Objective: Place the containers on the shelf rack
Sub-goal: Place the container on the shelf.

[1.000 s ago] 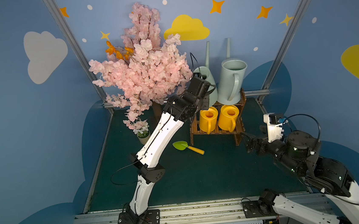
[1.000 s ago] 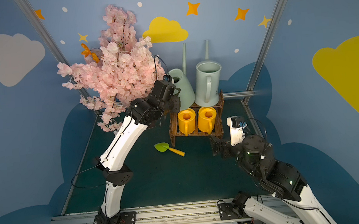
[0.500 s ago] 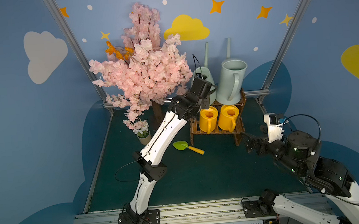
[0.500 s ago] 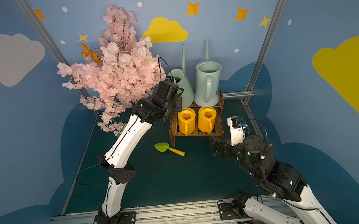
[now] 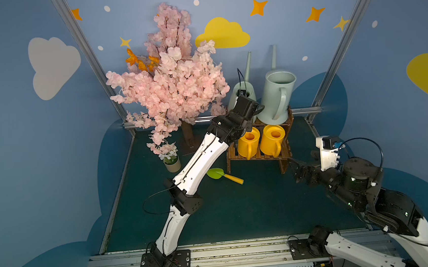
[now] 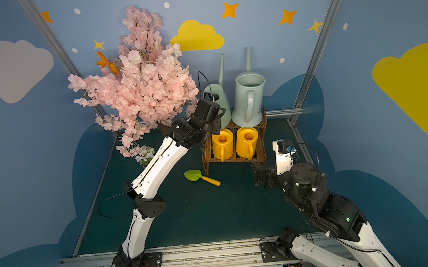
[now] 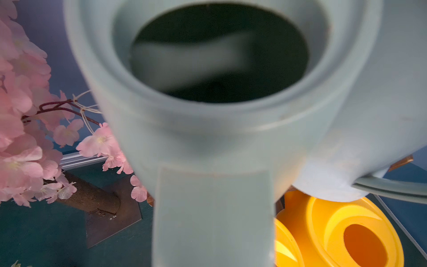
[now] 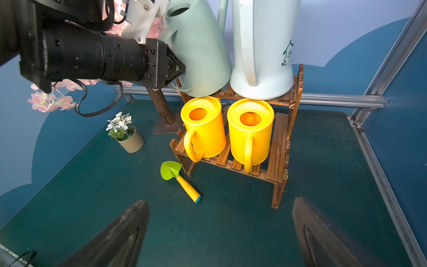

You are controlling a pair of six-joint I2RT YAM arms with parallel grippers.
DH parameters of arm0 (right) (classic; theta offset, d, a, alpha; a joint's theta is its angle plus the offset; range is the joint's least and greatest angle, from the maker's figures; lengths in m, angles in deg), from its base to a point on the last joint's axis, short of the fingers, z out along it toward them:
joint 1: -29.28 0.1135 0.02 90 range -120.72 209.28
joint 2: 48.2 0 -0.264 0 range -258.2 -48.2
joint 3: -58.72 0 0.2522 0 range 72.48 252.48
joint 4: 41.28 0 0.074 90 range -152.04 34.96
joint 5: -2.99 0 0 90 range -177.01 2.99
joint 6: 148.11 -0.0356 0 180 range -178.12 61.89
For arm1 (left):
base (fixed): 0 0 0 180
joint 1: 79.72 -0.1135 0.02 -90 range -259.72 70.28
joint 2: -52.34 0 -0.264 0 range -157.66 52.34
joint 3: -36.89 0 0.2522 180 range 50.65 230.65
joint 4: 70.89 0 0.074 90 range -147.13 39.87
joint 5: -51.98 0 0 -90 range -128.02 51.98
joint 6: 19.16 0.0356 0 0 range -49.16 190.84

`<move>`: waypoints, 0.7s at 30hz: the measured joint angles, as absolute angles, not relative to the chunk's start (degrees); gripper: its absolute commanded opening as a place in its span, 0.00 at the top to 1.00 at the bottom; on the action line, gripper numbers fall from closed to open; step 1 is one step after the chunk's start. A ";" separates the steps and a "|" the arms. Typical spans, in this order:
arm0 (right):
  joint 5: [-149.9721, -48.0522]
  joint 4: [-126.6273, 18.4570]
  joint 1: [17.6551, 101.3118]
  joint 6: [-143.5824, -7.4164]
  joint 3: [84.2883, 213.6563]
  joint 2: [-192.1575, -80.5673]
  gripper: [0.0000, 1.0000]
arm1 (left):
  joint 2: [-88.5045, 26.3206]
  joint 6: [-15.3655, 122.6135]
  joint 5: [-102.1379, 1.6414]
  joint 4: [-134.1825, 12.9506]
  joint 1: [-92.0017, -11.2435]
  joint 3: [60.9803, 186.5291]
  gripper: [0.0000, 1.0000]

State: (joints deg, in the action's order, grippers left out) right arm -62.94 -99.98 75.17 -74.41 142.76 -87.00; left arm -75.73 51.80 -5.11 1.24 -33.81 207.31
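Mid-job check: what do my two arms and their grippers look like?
The left arm and right arm share white link shells and black joint housings, with thin black cables looping alongside. A white camera block sits at the right wrist. The right gripper has dark, tapered fingers; the left gripper is black, ending in a triangular frame.

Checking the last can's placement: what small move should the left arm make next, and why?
Probably open the left gripper and back away: it is closed on the handle of the green-grey can, whose base already looks seated on the upper tier of the shelf rack.
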 measured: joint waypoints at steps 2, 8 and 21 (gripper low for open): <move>-62.89 -99.98 75.17 -74.41 142.72 -86.85 0.02 | -75.82 51.84 -4.89 1.21 -33.79 207.31 0.97; -62.74 -99.98 75.17 -74.41 142.54 -86.66 0.02 | -75.97 52.04 -4.11 1.08 -33.53 207.31 0.79; -62.57 -100.01 75.17 -74.41 142.41 -86.68 0.02 | -76.26 52.28 -3.47 0.10 -33.44 207.31 0.75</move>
